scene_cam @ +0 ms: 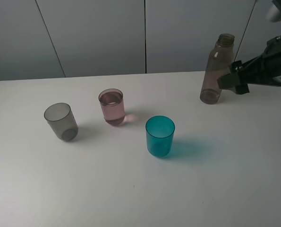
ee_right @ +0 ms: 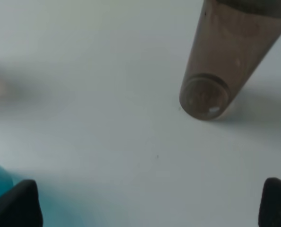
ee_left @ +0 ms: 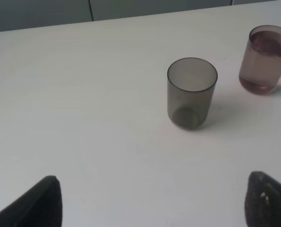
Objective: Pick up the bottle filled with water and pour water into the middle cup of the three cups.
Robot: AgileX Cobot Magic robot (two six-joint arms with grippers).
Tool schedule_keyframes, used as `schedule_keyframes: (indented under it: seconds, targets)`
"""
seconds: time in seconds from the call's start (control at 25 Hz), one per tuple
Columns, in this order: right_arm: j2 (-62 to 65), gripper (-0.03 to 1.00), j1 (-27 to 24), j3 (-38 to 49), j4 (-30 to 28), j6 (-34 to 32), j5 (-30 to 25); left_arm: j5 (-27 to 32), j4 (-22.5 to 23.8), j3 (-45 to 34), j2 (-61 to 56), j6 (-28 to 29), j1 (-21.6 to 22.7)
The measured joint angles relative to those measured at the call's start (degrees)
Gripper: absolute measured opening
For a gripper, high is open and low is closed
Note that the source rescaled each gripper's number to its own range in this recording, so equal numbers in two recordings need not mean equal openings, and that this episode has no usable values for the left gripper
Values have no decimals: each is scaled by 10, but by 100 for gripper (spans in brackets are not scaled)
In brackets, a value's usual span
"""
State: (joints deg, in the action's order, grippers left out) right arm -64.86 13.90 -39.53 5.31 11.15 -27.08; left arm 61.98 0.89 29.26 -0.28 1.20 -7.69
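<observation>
Exterior high view: tall smoky brown-grey plastic bottle [scene_cam: 217, 70] stands upright on the white table [scene_cam: 131, 189], right gripper [scene_cam: 235, 80] spread beside it. Pink-mauve translucent tumbler [scene_cam: 112, 107], the middle cup, already holds water. Pouring seems finished; next, withdraw clear.

We note translucent, glossy plastic in the bottle [scene_cam: 217, 71] and the three cups [scene_cam: 113, 107]. The table [scene_cam: 131, 189] looks smooth, matt white. Gripper fingers [ee_left: 43, 203] appear matt black.
</observation>
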Motion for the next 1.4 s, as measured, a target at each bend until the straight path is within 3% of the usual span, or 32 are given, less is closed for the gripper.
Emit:
schedule_keyframes:
  seconds: [0.28,0.64,0.96,1.16,1.4]
  targets:
    - [135,99,0,1,-74,-58,-116,0,0,0,0,0,0]
    - [247,99,0,1,-101,-107,-224,0,0,0,0,0,0]
    - [350,99,-2,1,-101,-145,-357,0,0,0,0,0,0]
    - [400,99,-65,1,-58,-106,-388,0,0,0,0,0,0]
    - [481,99,-127,57,-9,-74,-369,0,0,0,0,0,0]
